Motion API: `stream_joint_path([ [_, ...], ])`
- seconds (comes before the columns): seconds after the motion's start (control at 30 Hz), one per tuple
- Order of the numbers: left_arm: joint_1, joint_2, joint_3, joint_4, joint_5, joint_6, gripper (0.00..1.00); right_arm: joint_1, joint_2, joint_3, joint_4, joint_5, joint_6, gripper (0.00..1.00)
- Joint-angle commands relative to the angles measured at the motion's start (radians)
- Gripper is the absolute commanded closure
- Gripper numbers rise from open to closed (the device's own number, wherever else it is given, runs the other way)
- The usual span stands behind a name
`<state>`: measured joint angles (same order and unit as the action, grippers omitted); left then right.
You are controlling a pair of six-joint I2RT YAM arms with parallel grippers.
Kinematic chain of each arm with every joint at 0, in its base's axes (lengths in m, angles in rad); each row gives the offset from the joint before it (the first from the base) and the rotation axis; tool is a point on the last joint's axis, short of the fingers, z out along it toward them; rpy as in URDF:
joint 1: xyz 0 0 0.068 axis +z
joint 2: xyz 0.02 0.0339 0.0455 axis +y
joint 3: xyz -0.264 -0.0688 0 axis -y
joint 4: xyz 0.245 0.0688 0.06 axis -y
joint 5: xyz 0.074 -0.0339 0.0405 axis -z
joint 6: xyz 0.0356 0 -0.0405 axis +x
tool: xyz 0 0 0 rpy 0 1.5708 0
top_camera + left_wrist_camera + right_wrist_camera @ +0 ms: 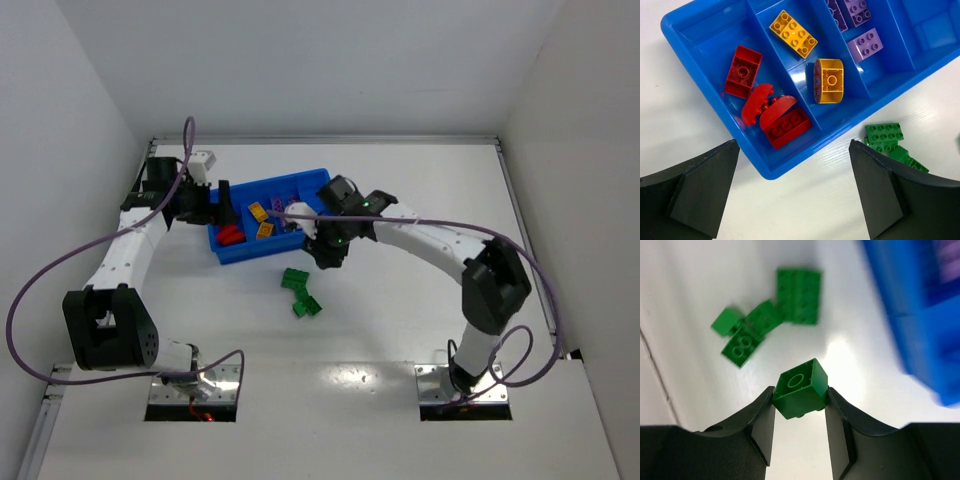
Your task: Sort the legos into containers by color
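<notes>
A small green brick (800, 389) sits pinched between the two dark fingers of the right gripper (800, 402), the jaws drawn in narrow and pressed on its opposite sides, one round stud facing up; this happens just off the near right corner of the blue tray (245, 254), though I can't tell whether the brick is clear of the tabletop. A little nearer lies a loose heap of green bricks (300, 293) on the white table (400, 320), a long flat one and a few smaller ones touching or overlapping each other. The tray itself lies towards the far left of the table, turned at a slant, and its compartments run side by side: the leftmost holds the red bricks (765, 110), bunched together with two rounded pieces leaning on a block, the next holds two yellow bricks (829, 80), one lying flat and one tipped on its side, and the one after that holds the purple bricks (865, 44). The left gripper (792, 165) hangs over the tray's left end, its jaws spread wide with nothing between them, the tray's edge showing in the gap. The right arm curves in from the right side of the table, a purple cable looping along it
</notes>
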<state>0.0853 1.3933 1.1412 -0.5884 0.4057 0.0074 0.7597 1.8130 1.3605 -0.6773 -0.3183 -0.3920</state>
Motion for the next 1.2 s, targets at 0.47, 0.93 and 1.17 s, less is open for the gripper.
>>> stream_joint_path([
  [0.47, 0.011, -0.004, 0.049, 0.015, 0.054, 0.034, 0.01, -0.22, 0.376, 0.603, -0.022, 0.055, 0.14, 0.9],
  [0.93, -0.068, 0.016, 0.014, -0.034, 0.243, 0.264, 0.01, -0.241, 0.451, 0.675, -0.053, -0.024, 0.142, 0.41],
  [1.17, -0.218, -0.075, -0.098, -0.034, 0.256, 0.361, 0.01, -0.261, 0.192, 0.579, 0.042, 0.04, 0.292, 0.34],
])
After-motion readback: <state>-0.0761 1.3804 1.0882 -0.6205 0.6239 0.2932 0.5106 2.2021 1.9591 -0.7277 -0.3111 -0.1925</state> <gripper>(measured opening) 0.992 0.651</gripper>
